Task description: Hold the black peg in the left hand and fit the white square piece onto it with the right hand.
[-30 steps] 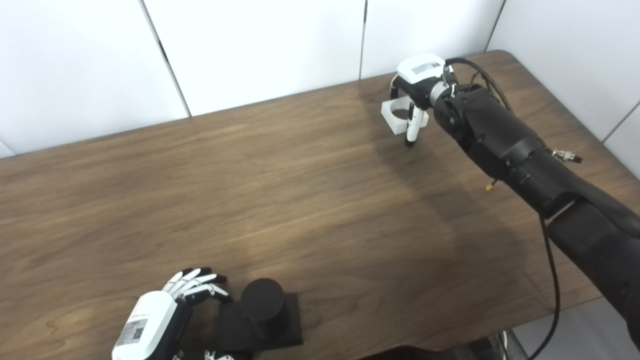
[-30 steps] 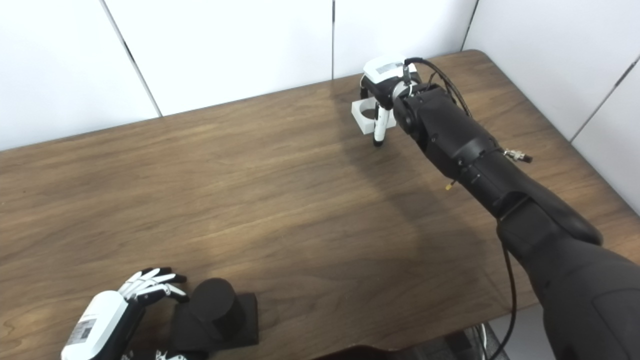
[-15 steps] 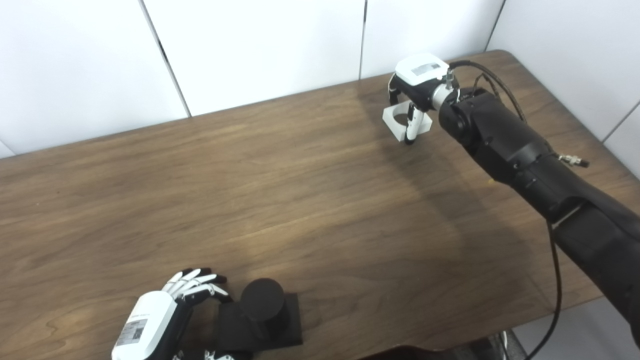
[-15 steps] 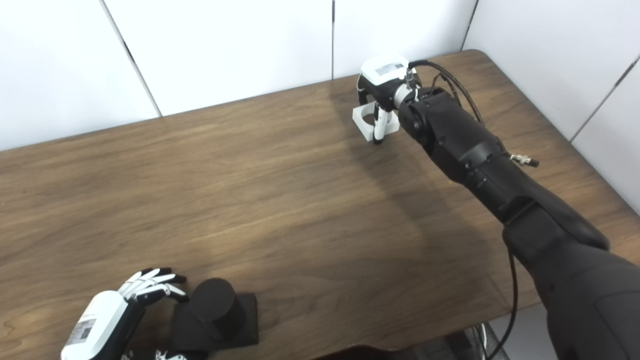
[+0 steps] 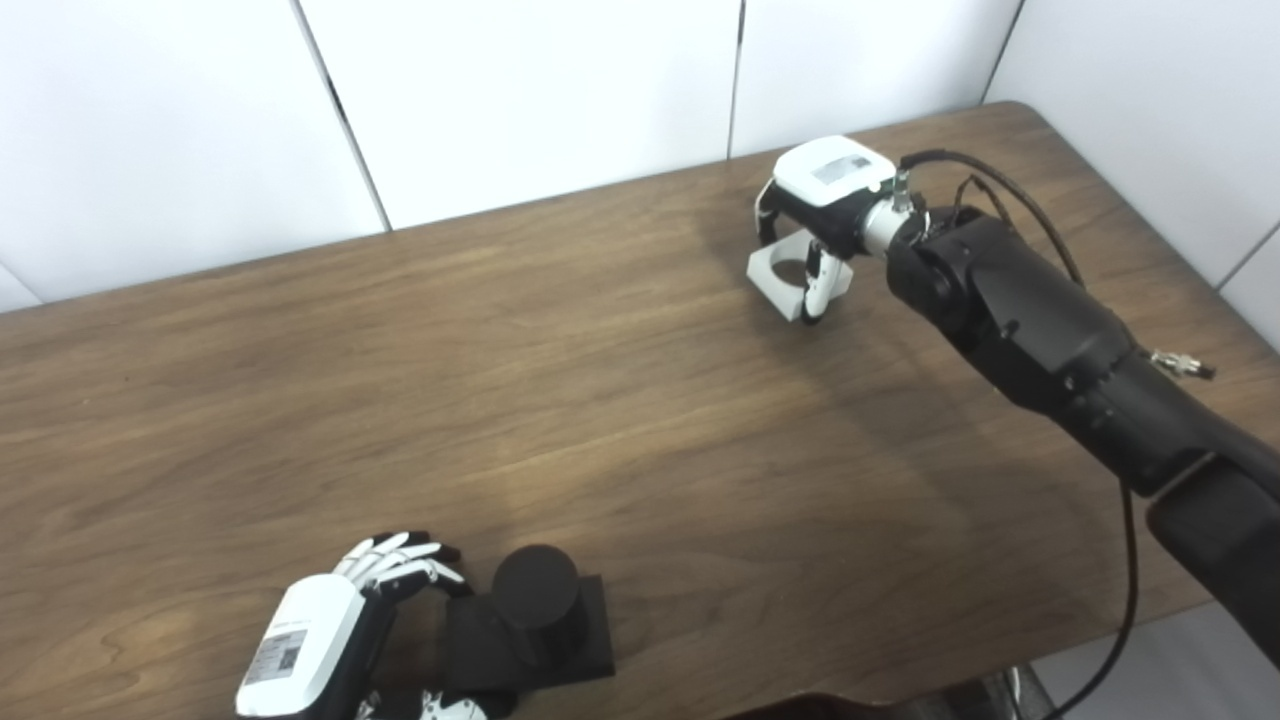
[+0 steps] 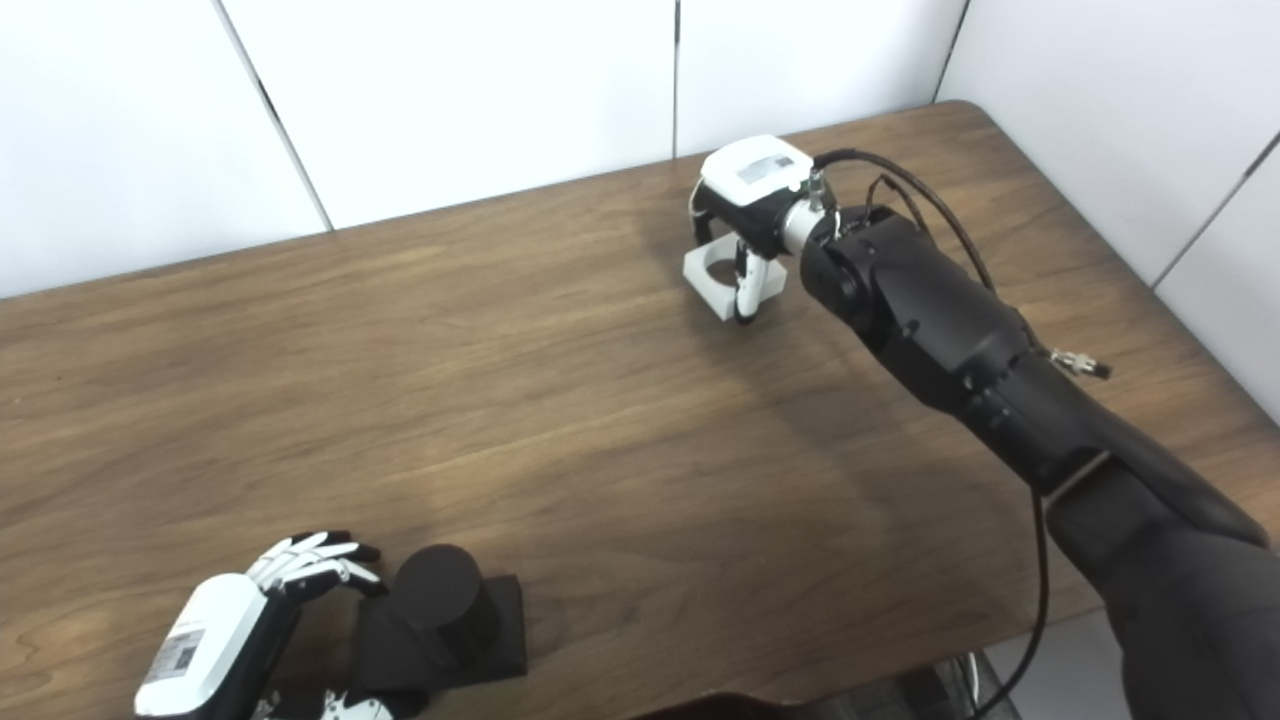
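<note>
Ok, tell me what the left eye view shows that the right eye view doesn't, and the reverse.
Only the left eye view: a slanted wall seam at the far left edge. Only the right eye view: much more of the right arm's thick upper part, filling the bottom right corner. Both: the right hand closed around the white square piece, the left hand beside the black peg, and the table.

Lab: bare table (image 5: 640, 400), white panels (image 5: 530, 90)
</note>
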Tool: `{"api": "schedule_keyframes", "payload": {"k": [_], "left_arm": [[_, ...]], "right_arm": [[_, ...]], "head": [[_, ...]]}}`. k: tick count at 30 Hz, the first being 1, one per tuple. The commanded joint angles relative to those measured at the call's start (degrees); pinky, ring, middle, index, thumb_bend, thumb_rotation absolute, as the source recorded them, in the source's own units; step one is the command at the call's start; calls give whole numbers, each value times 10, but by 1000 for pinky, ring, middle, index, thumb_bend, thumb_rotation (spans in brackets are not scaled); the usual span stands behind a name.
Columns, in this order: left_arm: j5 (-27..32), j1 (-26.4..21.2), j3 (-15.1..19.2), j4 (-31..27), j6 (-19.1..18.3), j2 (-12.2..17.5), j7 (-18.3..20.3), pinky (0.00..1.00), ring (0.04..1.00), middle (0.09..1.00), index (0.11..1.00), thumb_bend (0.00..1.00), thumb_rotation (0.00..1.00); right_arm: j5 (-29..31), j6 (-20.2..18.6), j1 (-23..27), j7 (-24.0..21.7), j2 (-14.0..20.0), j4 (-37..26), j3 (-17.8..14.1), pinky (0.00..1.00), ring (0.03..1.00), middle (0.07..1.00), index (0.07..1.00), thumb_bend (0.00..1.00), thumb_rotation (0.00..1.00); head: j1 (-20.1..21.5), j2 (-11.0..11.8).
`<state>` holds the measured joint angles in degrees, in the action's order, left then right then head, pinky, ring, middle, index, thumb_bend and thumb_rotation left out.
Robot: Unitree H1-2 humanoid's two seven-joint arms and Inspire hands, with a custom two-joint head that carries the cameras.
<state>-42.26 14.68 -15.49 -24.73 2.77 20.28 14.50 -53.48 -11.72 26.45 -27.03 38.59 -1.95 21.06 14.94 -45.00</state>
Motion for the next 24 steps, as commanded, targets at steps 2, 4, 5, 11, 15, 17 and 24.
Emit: {"api": "schedule_keyframes", "payload": {"k": [2, 4, 5, 11, 15, 17, 24], "left_arm": [[-10, -5, -11, -8, -10, -4, 22, 897, 866, 787, 486, 520, 45], [-14, -7, -14, -8, -11, -9, 21, 884, 860, 783, 485, 520, 45], [-16, -9, -16, -8, -12, -11, 21, 880, 858, 780, 485, 520, 45], [-34, -18, -28, -6, -26, -27, 28, 883, 858, 783, 486, 520, 46], [-48, -23, -36, -3, -34, -39, 30, 895, 866, 788, 486, 521, 47], [-53, -25, -39, -1, -37, -44, 31, 897, 867, 788, 485, 521, 47], [-66, -38, -52, 2, -50, -61, 36, 913, 877, 795, 486, 521, 47]], "right_arm": [[-13, 6, 17, -36, 21, -95, -15, 802, 864, 762, 487, 521, 131], [-18, 8, 15, -62, 16, -142, -16, 804, 865, 763, 487, 521, 131], [-20, 9, 15, -72, 14, -159, -16, 806, 866, 762, 487, 521, 131], [-10, 9, 18, -149, -10, -264, -22, 832, 876, 755, 486, 522, 131], [-15, 17, 25, -206, -29, -320, -18, 828, 877, 749, 486, 522, 130], [-14, 22, 32, -231, -40, -341, -16, 825, 874, 745, 486, 523, 131], [18, 28, 55, -310, -89, -413, -7, 817, 861, 740, 485, 523, 131]], "head": [[-17, -5], [-21, -7], [-27, -9], [-65, -18], [-87, -25], [-94, -30], [-124, -49]]}}
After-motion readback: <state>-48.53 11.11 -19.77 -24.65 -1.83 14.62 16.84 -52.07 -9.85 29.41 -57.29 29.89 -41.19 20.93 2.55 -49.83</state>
